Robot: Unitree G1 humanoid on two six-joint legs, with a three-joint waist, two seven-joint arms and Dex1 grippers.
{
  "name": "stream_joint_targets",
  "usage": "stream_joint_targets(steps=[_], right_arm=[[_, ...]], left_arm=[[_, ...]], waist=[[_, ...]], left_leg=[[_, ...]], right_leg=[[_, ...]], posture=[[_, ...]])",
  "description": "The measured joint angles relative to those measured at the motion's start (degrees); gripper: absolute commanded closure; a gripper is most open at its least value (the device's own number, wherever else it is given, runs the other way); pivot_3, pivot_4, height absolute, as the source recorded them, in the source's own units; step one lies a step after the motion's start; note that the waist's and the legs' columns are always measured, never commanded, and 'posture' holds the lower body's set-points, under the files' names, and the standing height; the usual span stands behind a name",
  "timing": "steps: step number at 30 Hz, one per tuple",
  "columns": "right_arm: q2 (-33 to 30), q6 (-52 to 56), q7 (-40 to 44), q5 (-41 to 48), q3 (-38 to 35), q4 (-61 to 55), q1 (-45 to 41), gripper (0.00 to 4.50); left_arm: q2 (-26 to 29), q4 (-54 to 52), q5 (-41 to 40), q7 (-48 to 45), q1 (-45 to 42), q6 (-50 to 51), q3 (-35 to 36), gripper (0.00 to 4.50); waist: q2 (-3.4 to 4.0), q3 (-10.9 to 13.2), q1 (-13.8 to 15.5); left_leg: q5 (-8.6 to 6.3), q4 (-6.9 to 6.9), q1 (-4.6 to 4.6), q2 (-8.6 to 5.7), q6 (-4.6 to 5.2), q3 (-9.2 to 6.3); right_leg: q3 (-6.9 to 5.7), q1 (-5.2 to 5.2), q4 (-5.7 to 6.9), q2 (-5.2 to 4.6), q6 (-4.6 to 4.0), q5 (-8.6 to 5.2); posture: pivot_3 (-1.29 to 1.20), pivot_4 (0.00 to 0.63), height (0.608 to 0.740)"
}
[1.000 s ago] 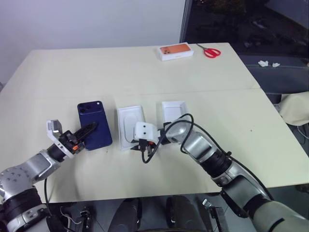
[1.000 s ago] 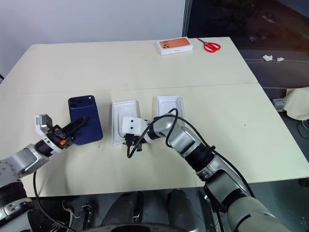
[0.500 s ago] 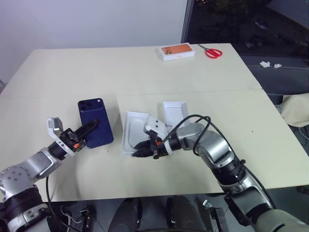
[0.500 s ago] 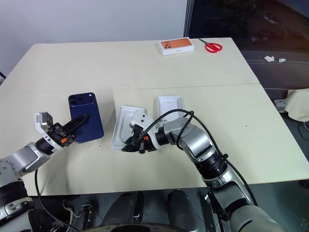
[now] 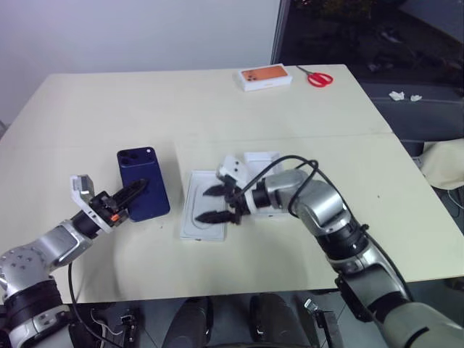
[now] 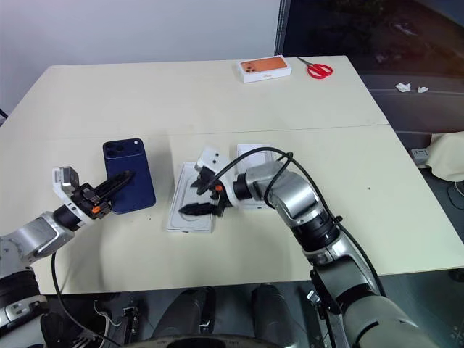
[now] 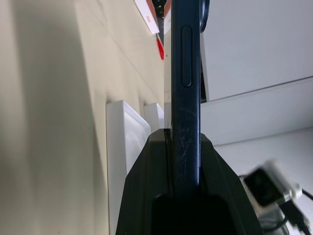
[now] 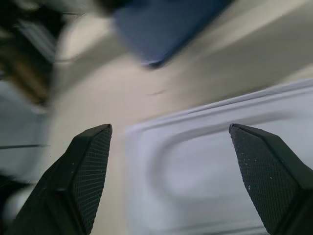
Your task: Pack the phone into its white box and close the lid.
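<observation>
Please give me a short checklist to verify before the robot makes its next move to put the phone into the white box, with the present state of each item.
1. Phone gripped by the left gripper: ok, the fingers are shut on its near edge.
2. White box lies flat on the table, recess up: ok.
3. Recess free of objects: ok, as far as the right wrist view shows.
4. Right gripper has released the box: ok, jaws open and empty.
5. Right gripper clear of the box: not ok, it hovers directly above the tray.
6. Lid within reach beside the box: ok, though partly hidden by the right arm.
</observation>
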Motion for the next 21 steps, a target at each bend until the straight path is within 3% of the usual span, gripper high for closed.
stream_joint_targets(steps=[2,7,21], right_arm=[[0.0,-5.2,-1.4,-3.8,1.9,4.6,-1.0,1.85],[0.9,-15.7,-3.4,-11.7,7.0,12.7,-2.2,4.42],[3.0,-27.3,-3.1,-20.0,9.8,17.7,-3.1,4.47]], left_arm=[[0.0,0.1,0.0,0.0,0.0,-0.2,-0.1,4.50],[0.0,0.2,0.0,-0.1,0.0,-0.4,-0.6,4.50],[0.0,-0.9,-1.7,0.7,0.0,-0.6,-1.9,4.50]], waist=[[-0.01,0.0,0.0],[-0.01,0.0,-0.3],[-0.02,0.0,-0.3]], left_leg=[[0.00,-0.01,-0.01,0.00,0.00,0.00],[0.01,0.01,-0.01,0.00,-0.01,0.01],[0.01,0.04,0.01,0.00,-0.01,0.00]], right_leg=[[0.00,0.00,0.00,0.00,0.00,0.00],[0.00,-0.01,0.01,0.01,0.00,0.00],[0.00,0.01,0.04,0.02,0.01,0.00]], posture=[[0.00,0.150,0.740],[0.00,0.150,0.740],[0.00,0.150,0.740]])
